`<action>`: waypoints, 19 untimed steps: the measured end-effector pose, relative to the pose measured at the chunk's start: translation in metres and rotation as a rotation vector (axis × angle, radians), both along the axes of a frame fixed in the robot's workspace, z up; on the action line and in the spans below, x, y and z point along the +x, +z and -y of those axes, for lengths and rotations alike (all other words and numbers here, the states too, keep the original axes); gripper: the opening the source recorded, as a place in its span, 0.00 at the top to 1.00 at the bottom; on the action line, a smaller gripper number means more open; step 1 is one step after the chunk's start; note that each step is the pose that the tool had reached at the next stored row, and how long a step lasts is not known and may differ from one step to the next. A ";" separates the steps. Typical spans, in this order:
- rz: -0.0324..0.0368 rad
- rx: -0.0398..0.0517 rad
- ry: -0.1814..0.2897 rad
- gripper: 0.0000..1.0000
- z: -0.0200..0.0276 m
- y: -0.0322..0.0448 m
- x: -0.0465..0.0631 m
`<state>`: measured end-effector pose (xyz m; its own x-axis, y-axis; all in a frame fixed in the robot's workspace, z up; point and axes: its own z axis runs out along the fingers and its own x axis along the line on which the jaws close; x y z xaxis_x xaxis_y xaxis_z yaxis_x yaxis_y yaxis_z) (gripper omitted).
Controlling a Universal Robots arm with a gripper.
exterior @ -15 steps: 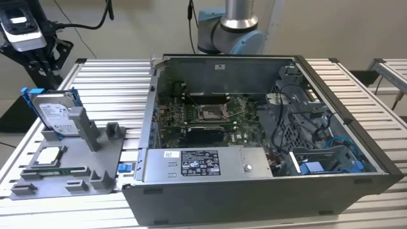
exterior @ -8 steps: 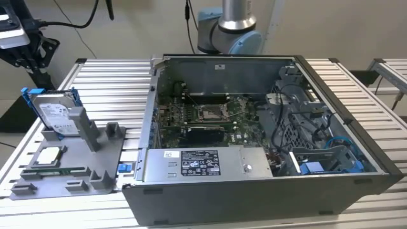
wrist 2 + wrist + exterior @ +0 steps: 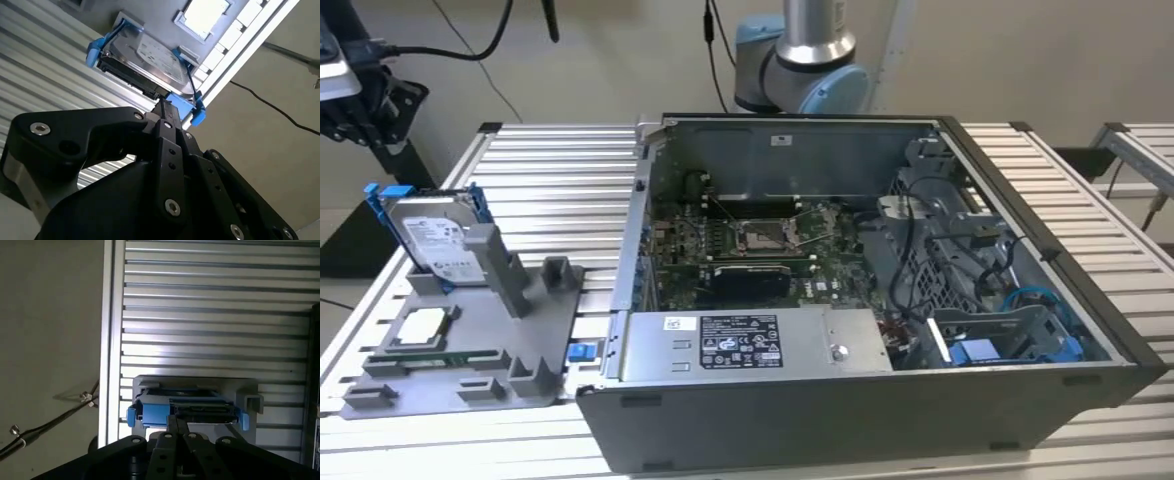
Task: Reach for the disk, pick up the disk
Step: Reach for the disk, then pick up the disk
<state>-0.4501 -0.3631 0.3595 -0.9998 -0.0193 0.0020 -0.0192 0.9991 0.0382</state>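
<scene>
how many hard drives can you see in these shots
1. The disk stands propped in the grey holder at the exterior view's left, beside the computer case; both wrist views show it too. The case's drive bay could hide another, I cannot tell.

Above the disk (image 3: 435, 236): open air for me. Grey holder post (image 3: 494, 262): just beside it. Computer case (image 3: 761, 420): well apart.

Disk (image 3: 438, 240): silver-grey body, white printed label, bright blue frame. Holder (image 3: 454, 378) under it: plain mid-grey. Table (image 3: 560, 170): silver, ribbed in parallel slats. Computer case (image 3: 854, 420): dark grey, with a green board (image 3: 761, 240) inside. Gripper (image 3: 164, 107): matte black with silver screw heads. Arm (image 3: 807, 60): silver with pale blue caps.
</scene>
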 end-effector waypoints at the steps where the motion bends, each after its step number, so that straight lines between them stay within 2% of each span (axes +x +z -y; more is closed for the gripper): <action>1: -0.0007 -0.0001 0.000 1.00 0.0008 -0.0002 0.000; 7: -0.0018 -0.0004 0.000 1.00 0.0094 -0.0020 -0.002; 17: -0.0018 -0.0004 0.001 1.00 0.0097 -0.0023 -0.003; 19: -0.0020 -0.0005 0.016 1.00 0.0097 -0.0022 -0.003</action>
